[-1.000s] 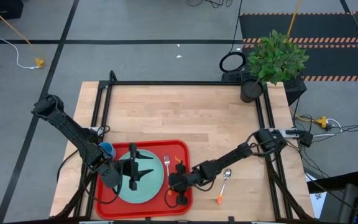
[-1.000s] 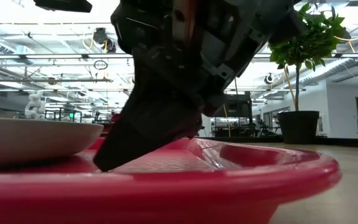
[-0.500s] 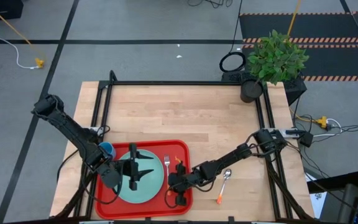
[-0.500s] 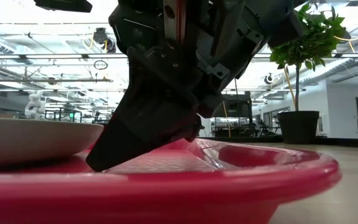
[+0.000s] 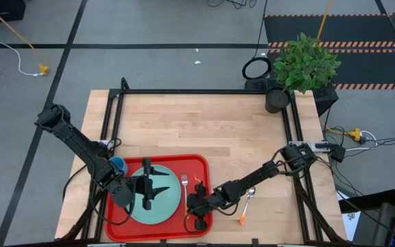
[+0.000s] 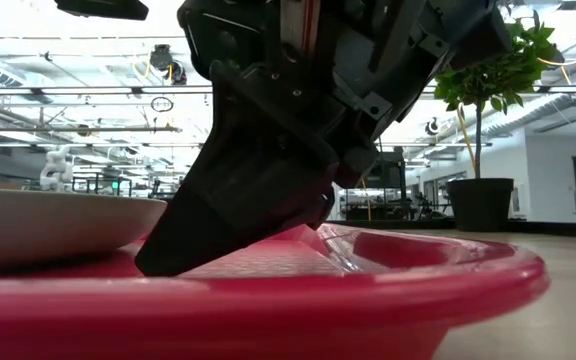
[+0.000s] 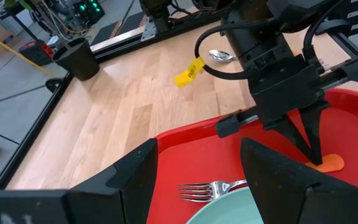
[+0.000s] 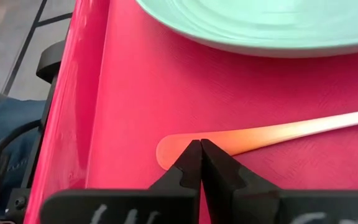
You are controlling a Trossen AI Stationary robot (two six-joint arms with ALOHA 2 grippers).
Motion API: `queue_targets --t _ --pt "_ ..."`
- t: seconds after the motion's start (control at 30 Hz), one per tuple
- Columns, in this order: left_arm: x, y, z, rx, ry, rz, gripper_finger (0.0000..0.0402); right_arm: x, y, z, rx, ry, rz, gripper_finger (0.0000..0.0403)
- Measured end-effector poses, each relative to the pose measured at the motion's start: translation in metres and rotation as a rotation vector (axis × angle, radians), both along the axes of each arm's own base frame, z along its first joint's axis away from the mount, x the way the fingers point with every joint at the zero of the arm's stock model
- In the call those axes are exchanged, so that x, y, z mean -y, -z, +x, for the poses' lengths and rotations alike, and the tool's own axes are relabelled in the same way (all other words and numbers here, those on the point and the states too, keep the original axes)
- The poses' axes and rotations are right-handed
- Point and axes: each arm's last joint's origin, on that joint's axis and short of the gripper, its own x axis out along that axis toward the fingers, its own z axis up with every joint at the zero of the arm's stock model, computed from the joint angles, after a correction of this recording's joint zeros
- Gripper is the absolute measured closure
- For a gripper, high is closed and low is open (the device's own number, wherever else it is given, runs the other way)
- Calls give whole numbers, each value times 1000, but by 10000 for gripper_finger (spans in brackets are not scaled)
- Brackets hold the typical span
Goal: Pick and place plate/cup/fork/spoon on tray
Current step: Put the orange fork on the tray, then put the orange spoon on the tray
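1. Right hand (image 5: 196, 203) sits low over the lower right part of the tray (image 5: 115, 221), fingers pressed together, tips at the end of the fork (image 5: 184, 186) handle; nothing is pinched between them as far as the right wrist view shows
2. Fork lies flat on the tray floor just right of the plate (image 5: 158, 195); high view has tines toward frame top and orange handle toward frame bottom
3. Plate is on the tray, centre-left; cup (image 5: 117, 165) sits at the tray's upper left corner, and I can't tell if it is inside the rim or just beside it
4. Spoon (image 5: 247, 203) is the one piece clearly off the tray: on the counter right of the tray's right edge, just past the right forearm
5. Key relation: spoon lies to frame right of the right hand, long axis tilted, bowl toward upper right, orange handle toward lower left, so the handle end is the nearer end
6. Right arm is clearly nearer the spoon; left hand (image 5: 147, 186) hovers over the plate with fingers spread, holding nothing, well apart from it
7. Judgement: next move likely needs the right hand to lift, shift to frame right, spread its fingers and line up across the spoon handle
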Motion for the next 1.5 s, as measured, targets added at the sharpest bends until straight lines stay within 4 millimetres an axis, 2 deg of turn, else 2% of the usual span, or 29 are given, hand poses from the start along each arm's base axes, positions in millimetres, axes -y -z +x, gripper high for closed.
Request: queue_targets --t 0.7,0.8,1.0,1.1,1.2,1.37,1.5 --pt "0 0 0 2 0 -2 172 0 -2 2 60 2 -41 403" --pt "0 0 0 1 5 9 172 -4 -9 2 100 -13 -33 403" --pt "0 0 0 1 7 12 172 -12 -35 -6 121 -24 -8 403" --pt "1 0 0 -3 17 4 172 -17 -48 -20 53 16 -3 403" --pt "2 0 -1 -7 30 1 172 -21 -58 -42 -69 120 -31 403" --pt "3 0 -1 -8 34 0 172 -22 -76 -91 -287 400 -87 403" --pt "3 0 -1 -8 33 -2 172 -21 -88 -128 -451 648 -63 403"
